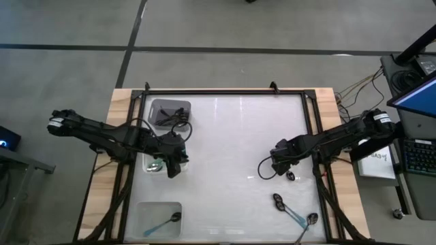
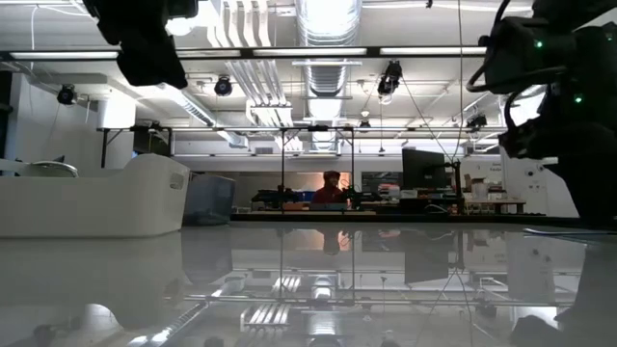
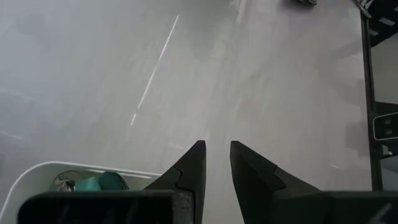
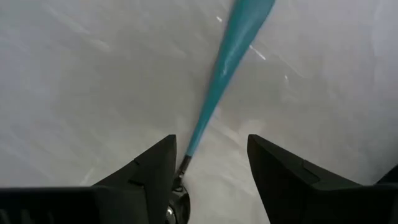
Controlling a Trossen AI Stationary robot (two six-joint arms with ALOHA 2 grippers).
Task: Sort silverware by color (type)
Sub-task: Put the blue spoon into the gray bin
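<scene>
High view: paper sheet [image 1: 377,162], lettering unreadable.

Overhead looks down; low level; wrists close, perhaps tabletop [image 1: 231,136].

The teal-handled spoon [image 4: 224,74] was cut off by the picture's edge; its bowl was partly hidden behind the left finger.
</scene>
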